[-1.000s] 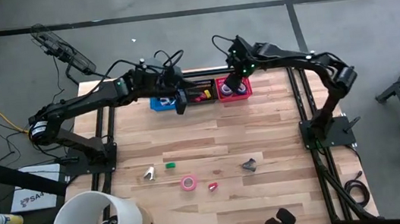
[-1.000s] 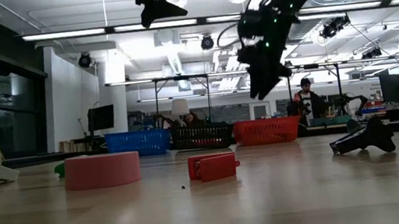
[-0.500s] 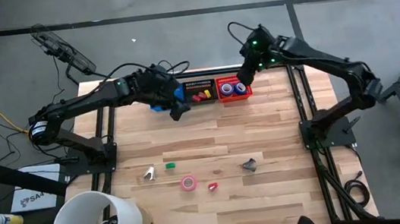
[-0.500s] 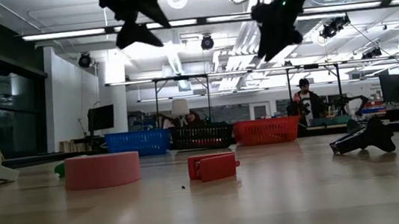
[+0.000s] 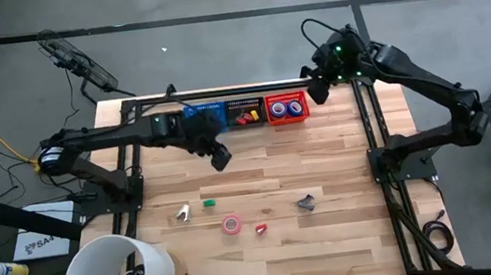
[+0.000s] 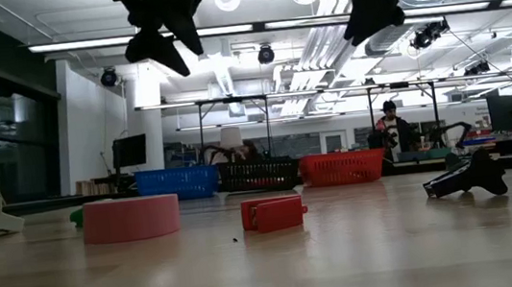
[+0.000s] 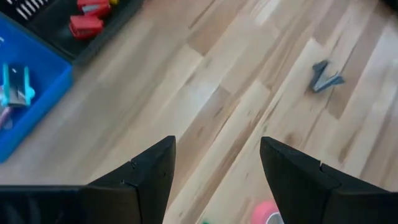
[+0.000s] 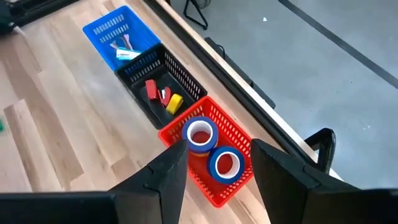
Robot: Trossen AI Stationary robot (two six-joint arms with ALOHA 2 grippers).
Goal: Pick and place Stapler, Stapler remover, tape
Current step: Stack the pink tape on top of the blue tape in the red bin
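We hold our left gripper [image 5: 221,159] spread and empty above the wooden table [image 5: 343,163]; to do well, we centre it over the pink ring-shaped tape roll [image 5: 231,224] before descending; our right gripper [image 5: 314,97], half-parted and empty, waits by the red mesh basket [image 5: 286,119].

Illumination is bright and even, from ceiling strip lights [image 6: 252,26] glaring across the low view's upper frame. The desk [image 5: 325,175] shows only soft shadows. The left wrist view is motion-blurred.

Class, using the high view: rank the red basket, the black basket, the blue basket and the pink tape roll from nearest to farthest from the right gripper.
1. Red basket, beside the right gripper.
2. Black basket, middle of the row.
3. Blue basket, left end.
4. Pink tape roll, near the table's front edge.
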